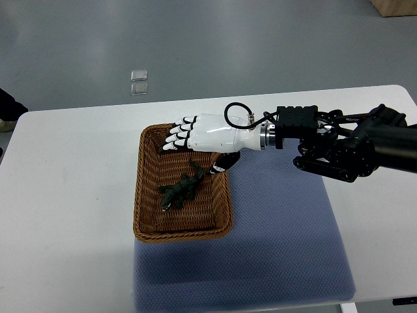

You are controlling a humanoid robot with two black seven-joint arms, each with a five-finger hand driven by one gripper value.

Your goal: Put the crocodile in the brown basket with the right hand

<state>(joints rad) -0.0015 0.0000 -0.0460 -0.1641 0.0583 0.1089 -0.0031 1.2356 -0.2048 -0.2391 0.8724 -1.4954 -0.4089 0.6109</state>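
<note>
So the brown basket (183,229) sits left of the table's (65,195) middle, with lots of bare tabletop off its left rim. The crocodile (180,188) lies inside it, near the centre, apart from every wall. The right hand (195,134) hovers over the far rim, fingers (174,137) loosely extended, holding nothing. A blue mat (280,222) lies right of the basket.

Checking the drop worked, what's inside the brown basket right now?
The crocodile lies on the brown basket's floor. The right robot hand, fingers open, covers the far corner.
</note>
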